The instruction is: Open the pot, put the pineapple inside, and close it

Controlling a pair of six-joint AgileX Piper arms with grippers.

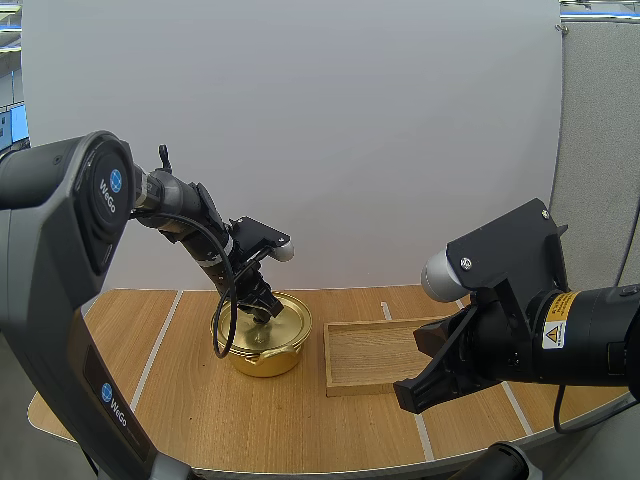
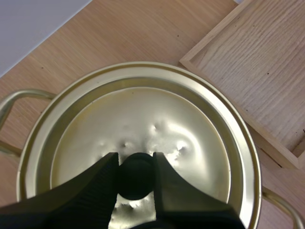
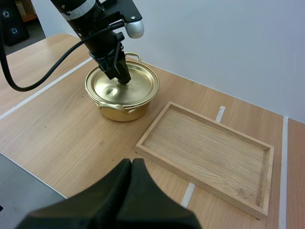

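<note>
My left gripper (image 2: 135, 163) pinches the knob (image 2: 136, 185) of the lid (image 2: 143, 114), again seated on the pot (image 1: 262, 356) near the table's (image 1: 200, 420) back edge. I hold my right gripper (image 3: 131, 164) closed, empty. Only letting go of the knob remains.

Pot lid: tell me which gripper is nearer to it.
Left. The left gripper pinches the black knob of the lid, on the pot. The right gripper, shut on nothing, hangs away from the pot, at the near side of the wooden tray.
</note>
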